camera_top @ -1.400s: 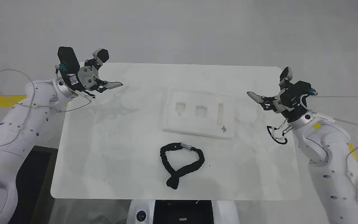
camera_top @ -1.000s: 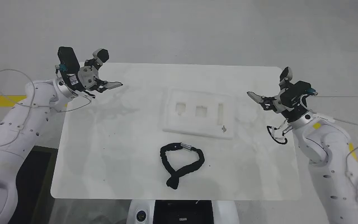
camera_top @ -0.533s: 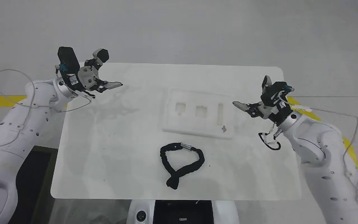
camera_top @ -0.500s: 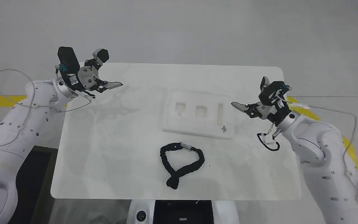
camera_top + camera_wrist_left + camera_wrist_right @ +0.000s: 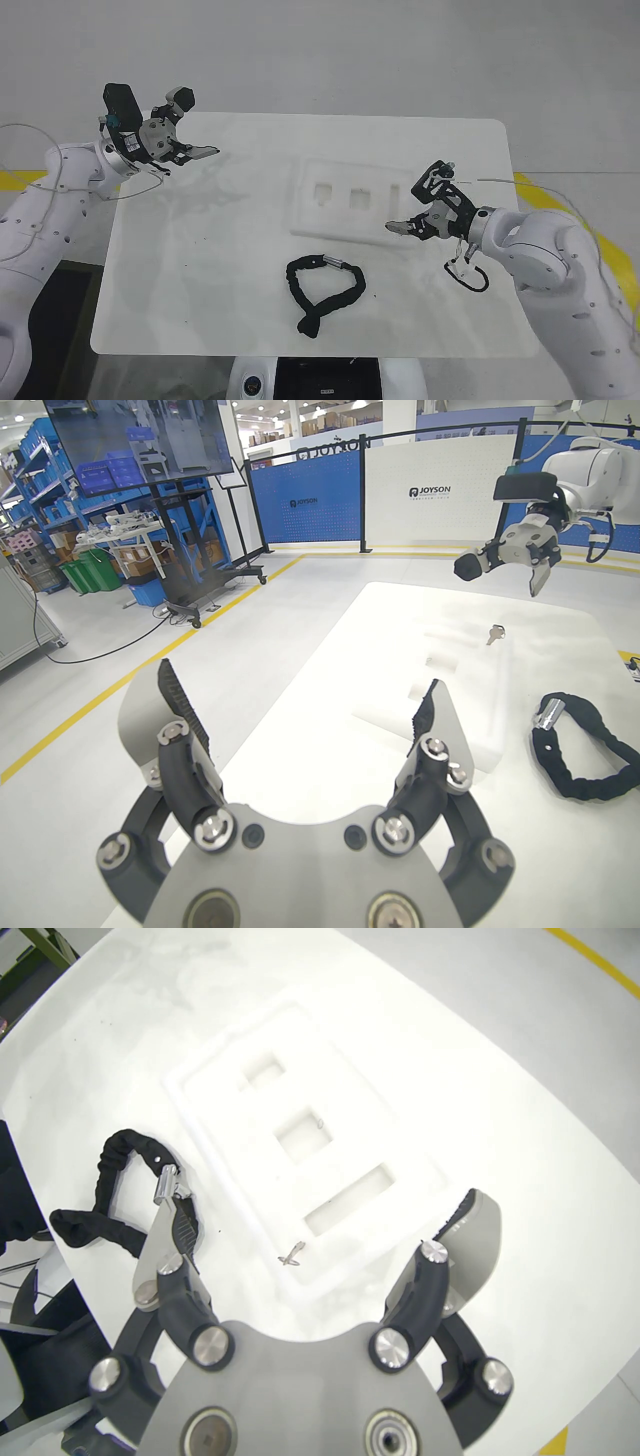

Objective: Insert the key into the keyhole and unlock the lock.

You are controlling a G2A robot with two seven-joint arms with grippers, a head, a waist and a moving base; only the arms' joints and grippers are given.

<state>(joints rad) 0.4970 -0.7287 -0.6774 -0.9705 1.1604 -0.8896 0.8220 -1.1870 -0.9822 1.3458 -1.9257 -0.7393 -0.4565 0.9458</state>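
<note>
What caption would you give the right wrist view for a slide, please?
Open right gripper hovers near the key on the tray, lock beside the tray.

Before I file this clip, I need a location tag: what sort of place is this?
Probably an industrial hall or robotics test floor: racks of blue bins, a large screen on a stand, yellow floor lines and blue partition panels.

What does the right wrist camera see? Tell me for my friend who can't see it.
The open right gripper hangs above a small key lying on a corner of a white foam tray with three rectangular pockets. A black chain lock with a silver end lies beside the tray on the white table.
</note>
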